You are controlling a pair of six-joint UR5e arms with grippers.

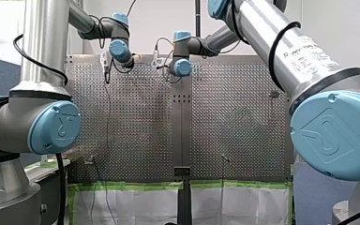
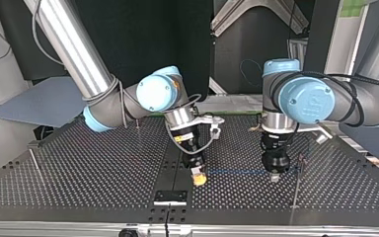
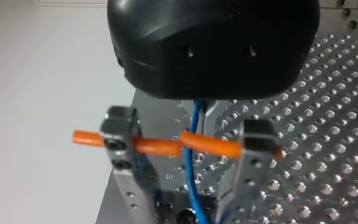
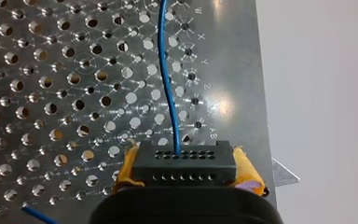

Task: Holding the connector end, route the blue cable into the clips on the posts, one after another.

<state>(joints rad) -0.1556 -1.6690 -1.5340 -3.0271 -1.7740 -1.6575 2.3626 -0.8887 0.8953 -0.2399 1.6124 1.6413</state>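
**Tension before speed**

Our right fingers (image 4: 246,171) are clamped on the connector (image 4: 184,164), high over the desk (image 2: 103,168). Our left fingers (image 3: 255,144) stand apart, and the blue cable (image 3: 192,182) runs loose between them, just beside a post (image 2: 296,182). We judge the step goes best with the span taut and level, eased sideways onto the post without yanking the connector.
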